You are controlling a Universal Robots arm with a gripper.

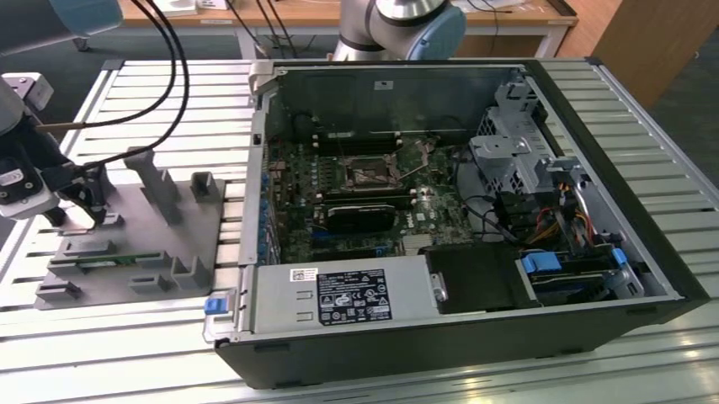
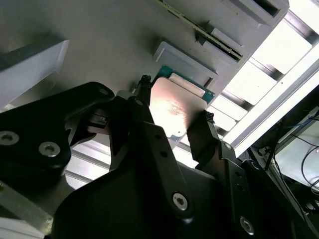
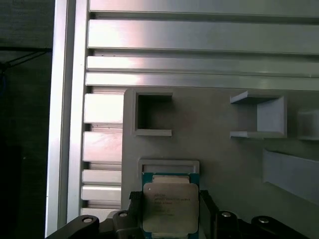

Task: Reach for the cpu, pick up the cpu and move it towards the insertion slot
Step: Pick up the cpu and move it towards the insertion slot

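Gripping the cpu by two opposite edges, the gripper hangs low over the grey plastic fixture, near the fixture's edge on the exterior view's left. In the second wrist view its black fingers press against the sides of the chip, one on each side, with the silvery metal top gleaming between them. A thin band of green board shows round that top. In the first wrist view the chip sits right beside a small raised frame of the fixture. I cannot tell whether it rests on the fixture's surface or is lifted just off it. Two open-sided square pockets of the fixture lie farther off on the same grey plate. A thin green circuit strip lies in a holder on the fixture, apart from the gripper, towards the fixture's near edge in the exterior view. The fixture rests on a table of aluminium slats. An opened computer case lies on its side just beside the fixture, to the exterior view's right of it. The insertion slot, a square dark socket with a shiny metal frame, sits on the dark green motherboard inside that case. It is well apart from the fixture and from the chip.
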